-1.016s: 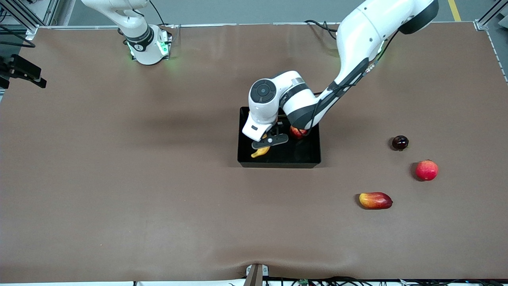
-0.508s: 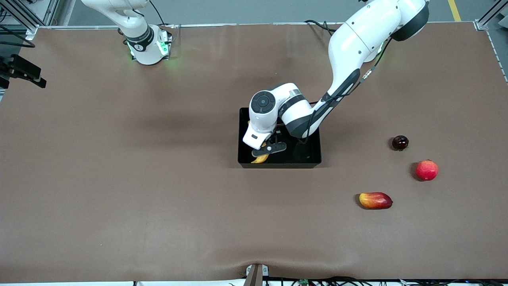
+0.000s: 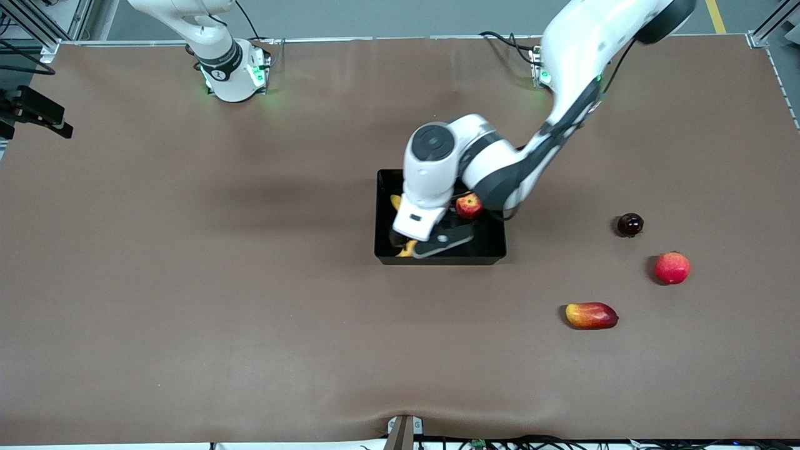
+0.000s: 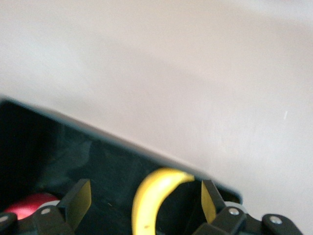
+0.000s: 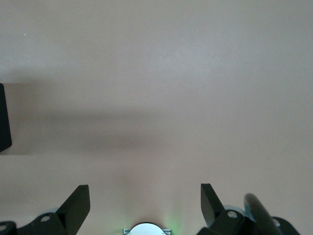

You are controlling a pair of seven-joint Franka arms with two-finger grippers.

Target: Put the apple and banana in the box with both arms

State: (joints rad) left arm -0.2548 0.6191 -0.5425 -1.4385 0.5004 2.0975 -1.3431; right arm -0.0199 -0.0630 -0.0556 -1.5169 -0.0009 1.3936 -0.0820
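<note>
Left gripper point(image 3: 431, 240) over box point(image 3: 487, 255), fingers point(image 4: 78, 200) apart w/ banana point(image 4: 151, 200) lying between them, unclamped. Apple point(image 3: 469, 205) also in box. Right gripper point(image 5: 144, 208) spread, waiting above bare table point(image 3: 187, 281). Risk: fingers snag banana on lift-out, dragging it over wall.

Even overhead light keeps the brown surface point(image 3: 187, 281) bright — soft, faint shadows spread under the arms and small dark ones hug the loose fruit. Green glow marks both arm bases. The box point(image 3: 494, 250) reads glossy black. The left wrist view is washed out and blurred — the banana point(image 4: 149, 200) smeared
</note>
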